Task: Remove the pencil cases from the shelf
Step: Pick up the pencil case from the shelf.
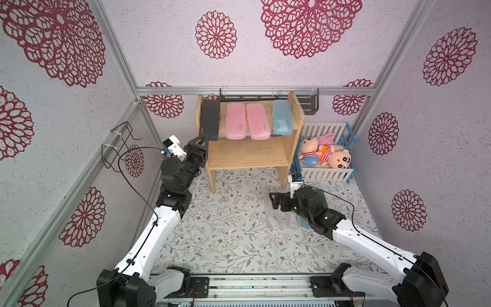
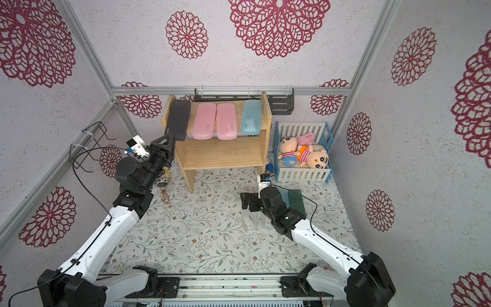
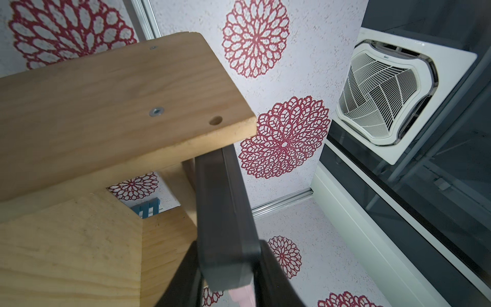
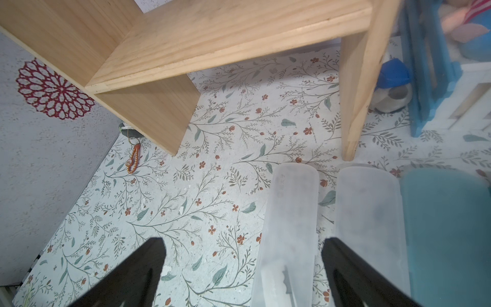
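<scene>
On the top tier of the wooden shelf (image 1: 247, 154) lie a black pencil case (image 1: 210, 119), two pink ones (image 1: 235, 121) (image 1: 258, 121) and a light blue one (image 1: 282, 117). My left gripper (image 1: 205, 138) is shut on the black case's (image 3: 223, 212) near end, which overhangs the shelf's front edge. The lower tier is bare. Two frosted clear cases (image 4: 289, 226) (image 4: 369, 226), a light blue one (image 2: 285, 196) and a dark green one (image 2: 296, 202) lie on the table to the right. My right gripper (image 4: 243, 242) hovers open well above them, holding nothing.
A blue-and-white crate (image 1: 324, 127) with plush toys stands right of the shelf. A dark grey rack (image 1: 308, 103) hangs on the back wall, and a wire basket (image 1: 119, 146) on the left wall. A keychain (image 2: 164, 196) lies by the shelf's left leg.
</scene>
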Robot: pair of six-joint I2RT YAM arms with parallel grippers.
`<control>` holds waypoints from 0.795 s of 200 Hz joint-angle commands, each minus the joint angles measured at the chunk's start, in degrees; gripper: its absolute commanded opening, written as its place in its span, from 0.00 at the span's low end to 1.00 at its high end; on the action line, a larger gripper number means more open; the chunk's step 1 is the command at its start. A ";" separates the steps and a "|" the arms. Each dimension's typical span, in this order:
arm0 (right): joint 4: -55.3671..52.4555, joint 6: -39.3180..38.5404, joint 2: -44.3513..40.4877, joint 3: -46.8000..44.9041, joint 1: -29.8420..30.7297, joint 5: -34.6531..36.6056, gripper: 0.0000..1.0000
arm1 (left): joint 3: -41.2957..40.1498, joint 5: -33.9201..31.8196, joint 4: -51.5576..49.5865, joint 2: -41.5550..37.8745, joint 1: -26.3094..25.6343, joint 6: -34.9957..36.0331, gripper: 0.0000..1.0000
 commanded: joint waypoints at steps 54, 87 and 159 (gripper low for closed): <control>3.75 -1.61 -9.62 3.29 5.78 6.77 0.99 | -5.09 1.71 9.71 -11.01 0.34 14.30 0.00; 6.65 -1.80 -13.48 4.27 10.77 8.28 0.99 | -13.21 2.01 9.10 -21.88 0.26 23.48 0.00; 20.97 -1.20 -5.13 11.88 27.95 9.80 0.99 | -28.63 3.56 -3.25 -47.98 0.18 39.34 0.00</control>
